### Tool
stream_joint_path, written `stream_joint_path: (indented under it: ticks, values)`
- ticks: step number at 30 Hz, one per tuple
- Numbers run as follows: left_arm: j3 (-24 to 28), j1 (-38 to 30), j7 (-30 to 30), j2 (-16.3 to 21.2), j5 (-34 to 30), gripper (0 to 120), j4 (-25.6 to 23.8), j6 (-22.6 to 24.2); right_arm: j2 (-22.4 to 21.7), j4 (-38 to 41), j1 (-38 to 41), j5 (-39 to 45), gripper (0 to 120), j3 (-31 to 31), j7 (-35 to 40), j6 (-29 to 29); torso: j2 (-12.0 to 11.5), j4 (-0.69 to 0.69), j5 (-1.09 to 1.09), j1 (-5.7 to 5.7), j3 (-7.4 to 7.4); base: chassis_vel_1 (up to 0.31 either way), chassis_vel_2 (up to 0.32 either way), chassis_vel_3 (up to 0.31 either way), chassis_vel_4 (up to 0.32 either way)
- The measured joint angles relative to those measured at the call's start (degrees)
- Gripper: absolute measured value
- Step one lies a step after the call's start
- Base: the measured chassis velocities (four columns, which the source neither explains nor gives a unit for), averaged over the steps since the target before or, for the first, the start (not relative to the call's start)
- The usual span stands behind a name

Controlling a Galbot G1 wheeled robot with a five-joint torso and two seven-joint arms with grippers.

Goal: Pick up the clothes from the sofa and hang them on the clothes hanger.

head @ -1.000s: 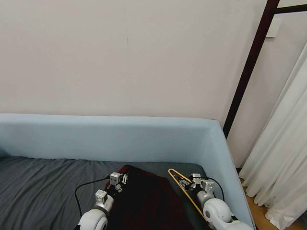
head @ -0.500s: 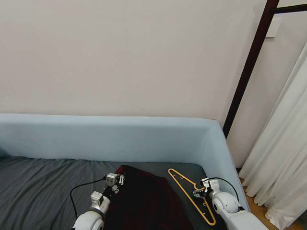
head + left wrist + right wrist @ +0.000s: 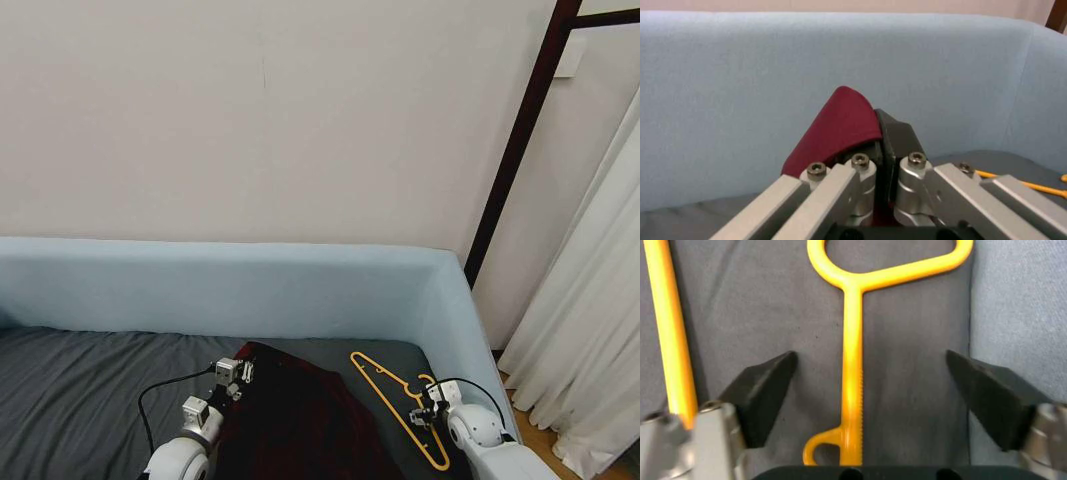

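Clothes (image 3: pixel 300 420), dark red, lie on the sofa (image 3: pixel 250 290), their lower part cut off at the frame edge. Left gripper (image 3: pixel 880 145) pinches a fold; right gripper (image 3: pixel 867 385) hangs spread wide over the yellow hanger (image 3: pixel 852 340).

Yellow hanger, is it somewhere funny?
Yes. The yellow hanger lies flat on the sofa, on its grey seat, beside the crumpled dark red garment, with nothing hung on it. The left gripper pinches a fold of the garment; the right gripper hangs open over the hanger's stem.
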Motion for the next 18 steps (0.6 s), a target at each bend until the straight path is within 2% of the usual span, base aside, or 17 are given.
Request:
stream_joint_path:
  ticks: [5,6,11,14,16,18]
  values:
    - [0.0,-0.1,-0.4,-0.1,0.0,0,0.3,-0.2,0.2,-0.5,0.1,0.3,60,0.3,-0.4,-0.1,0.0,0.01,0.00,0.00,0.00,0.000,0.000,0.000,0.000]
    - [0.0,-0.1,-0.4,-0.1,0.0,0,0.3,-0.2,0.2,-0.5,0.1,0.3,60,0.3,-0.4,-0.1,0.0,0.01,0.00,0.00,0.00,0.000,0.000,0.000,0.000]
    - [0.0,-0.2,-0.8,-0.1,0.0,0,0.4,-0.2,0.1,-0.6,0.0,0.0,38,0.0,-0.5,-0.2,0.0,0.01,0.01,0.00,0.00,0.000,0.000,0.000,0.000]
    - [0.0,-0.3,-0.8,-0.1,0.0,0,0.5,-0.2,0.1,-0.8,0.0,-0.5,31,0.0,-0.6,-0.3,0.0,0.01,0.01,0.00,0.00,0.000,0.000,0.000,0.000]
    - [0.0,-0.4,-0.9,-0.1,0.0,0,0.5,-0.2,0.1,-0.8,-0.3,-0.8,19,-0.1,-0.6,-0.3,0.0,0.01,0.01,0.00,0.00,0.000,0.000,0.000,0.000]
    - [0.0,-0.4,-0.9,-0.1,0.0,0,0.5,-0.2,0.1,-0.6,-0.4,-0.9,16,-0.1,-0.6,-0.2,0.0,0.00,0.01,0.00,0.00,0.000,0.000,0.000,0.000]
